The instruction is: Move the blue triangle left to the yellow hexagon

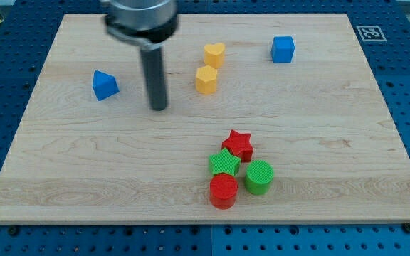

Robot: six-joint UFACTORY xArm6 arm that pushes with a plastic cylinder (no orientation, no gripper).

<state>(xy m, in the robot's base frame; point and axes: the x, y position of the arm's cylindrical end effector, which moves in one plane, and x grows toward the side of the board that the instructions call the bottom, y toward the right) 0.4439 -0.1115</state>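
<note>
The blue triangle (104, 85) lies on the wooden board at the view's left. The yellow hexagon (206, 80) lies right of the board's middle top, with a yellow heart (214, 54) just above it and touching or nearly touching it. My tip (159, 108) is moving low over the board between the two, about a block's width to the right of the blue triangle and a little lower, and left of the yellow hexagon. It touches neither block.
A blue cube (282, 49) sits at the view's top right. A cluster sits low in the middle: red star (238, 145), green star (224, 163), green cylinder (259, 177), red cylinder (223, 190). The board's edge (20, 135) borders blue perforated table.
</note>
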